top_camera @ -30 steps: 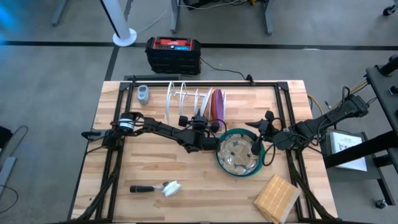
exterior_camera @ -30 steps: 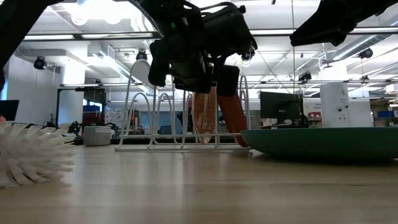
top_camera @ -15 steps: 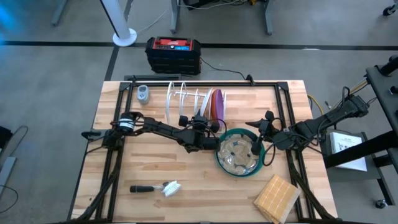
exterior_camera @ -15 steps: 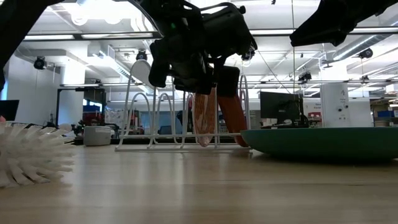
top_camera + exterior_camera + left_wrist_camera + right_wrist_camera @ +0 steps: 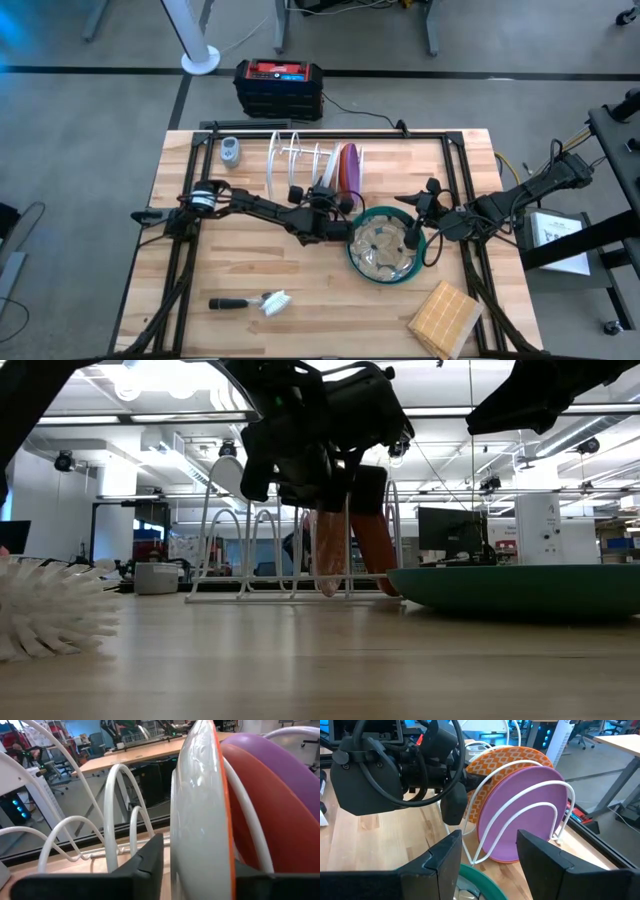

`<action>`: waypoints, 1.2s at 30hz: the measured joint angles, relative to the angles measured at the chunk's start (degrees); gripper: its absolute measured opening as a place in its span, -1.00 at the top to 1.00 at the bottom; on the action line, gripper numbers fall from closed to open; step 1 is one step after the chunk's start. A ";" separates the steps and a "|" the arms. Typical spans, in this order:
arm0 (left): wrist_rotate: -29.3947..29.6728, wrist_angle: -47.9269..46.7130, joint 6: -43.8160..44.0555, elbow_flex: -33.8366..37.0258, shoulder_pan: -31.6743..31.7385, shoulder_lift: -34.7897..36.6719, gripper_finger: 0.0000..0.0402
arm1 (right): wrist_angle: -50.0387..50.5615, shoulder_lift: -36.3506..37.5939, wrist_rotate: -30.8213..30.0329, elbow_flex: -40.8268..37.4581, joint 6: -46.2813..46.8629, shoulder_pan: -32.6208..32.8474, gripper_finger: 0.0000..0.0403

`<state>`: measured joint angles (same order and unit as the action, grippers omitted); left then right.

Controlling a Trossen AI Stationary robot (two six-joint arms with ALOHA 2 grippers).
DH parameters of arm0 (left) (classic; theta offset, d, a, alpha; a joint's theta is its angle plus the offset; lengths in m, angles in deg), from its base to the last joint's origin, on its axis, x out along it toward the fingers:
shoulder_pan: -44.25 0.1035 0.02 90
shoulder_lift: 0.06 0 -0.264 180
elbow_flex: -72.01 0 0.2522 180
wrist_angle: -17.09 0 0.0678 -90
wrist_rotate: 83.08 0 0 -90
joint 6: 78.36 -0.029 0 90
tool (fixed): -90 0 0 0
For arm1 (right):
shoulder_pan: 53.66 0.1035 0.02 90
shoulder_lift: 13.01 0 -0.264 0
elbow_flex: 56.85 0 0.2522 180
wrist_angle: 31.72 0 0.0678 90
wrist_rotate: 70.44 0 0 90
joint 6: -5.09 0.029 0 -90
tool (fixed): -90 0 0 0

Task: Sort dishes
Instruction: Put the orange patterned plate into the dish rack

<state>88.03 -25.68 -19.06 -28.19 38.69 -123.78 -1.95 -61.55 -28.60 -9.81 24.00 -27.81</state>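
The white wire rack [image 5: 312,160] stands at the far middle of the table [image 5: 200,260] so that plates can be stood on edge between its hoops. The purple plate [image 5: 520,815] and the orange plate [image 5: 507,757] already stand upright in it, side by side at its right end. The left gripper [image 5: 330,205] reaches in just near of the rack, its fingers [image 5: 145,862] set either side of a pale, orange-edged plate [image 5: 197,820] stood in the slot left of the orange one; the grip looks slack rather than clamped, which suits a plate the hoops now carry. The teal-green plate [image 5: 385,245] lies flat near the rack, right of centre, with a brownish speckled plate [image 5: 385,248] resting in it. The right gripper [image 5: 413,235] hovers at the teal-green plate's right rim, fingers [image 5: 432,862] spread wide and holding nothing, apparently placed to take these next.
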 joint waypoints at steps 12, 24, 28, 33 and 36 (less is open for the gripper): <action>-2.15 -0.04 0.02 0.00 -0.03 0.04 0.24 | 0.00 0.01 0.01 0.00 -0.02 0.00 0.10; -3.69 0.55 0.11 0.00 -0.35 0.18 0.11 | 0.01 0.01 0.02 0.00 -0.02 0.00 0.10; -4.13 0.59 0.11 0.00 -0.55 0.35 0.11 | 0.02 0.01 0.02 0.00 -0.02 0.00 0.10; -6.03 0.47 0.09 -1.27 -0.55 0.44 0.11 | 0.03 0.01 0.02 0.00 -0.02 0.00 0.10; -7.99 -0.98 0.08 -2.22 -0.55 0.50 0.11 | 0.02 0.01 0.04 0.00 0.02 0.00 0.10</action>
<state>80.04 -26.66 -18.98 -30.41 38.14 -123.28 -1.93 -61.54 -28.56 -9.81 24.02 -27.81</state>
